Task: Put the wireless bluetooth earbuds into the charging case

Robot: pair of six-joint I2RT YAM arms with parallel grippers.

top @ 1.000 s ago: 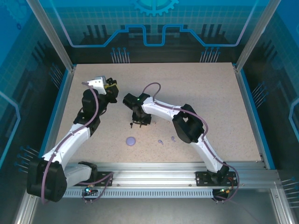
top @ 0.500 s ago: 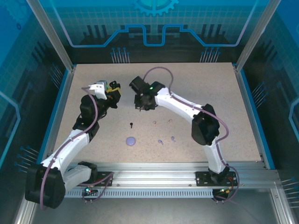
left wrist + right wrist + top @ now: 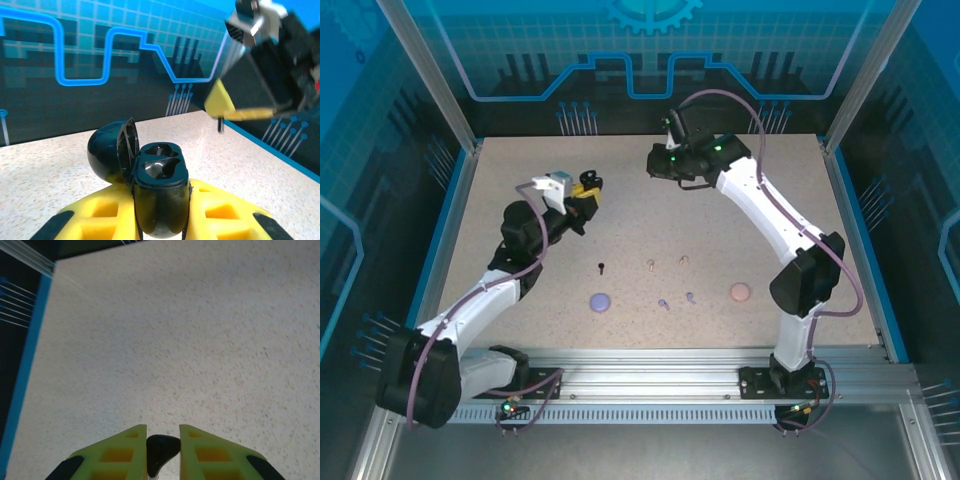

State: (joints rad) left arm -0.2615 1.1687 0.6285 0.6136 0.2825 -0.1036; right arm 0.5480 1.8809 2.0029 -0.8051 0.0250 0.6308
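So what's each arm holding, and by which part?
Left fingers clamp the open black round case by its base; right fingers pinch a black earbud, part unclear.

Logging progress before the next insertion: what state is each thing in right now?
Black case: lid open, both sockets empty, held by left gripper.
Left gripper: shut on black case.
Right gripper: shut on a black earbud, lifted.
Lilac case: closed, on table.
Pink case: closed, on table.
Second black earbud, beige pair, lilac pair: loose on table, not inserted.

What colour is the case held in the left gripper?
Glossy black charging case, lid open; the left wrist view shows it best.
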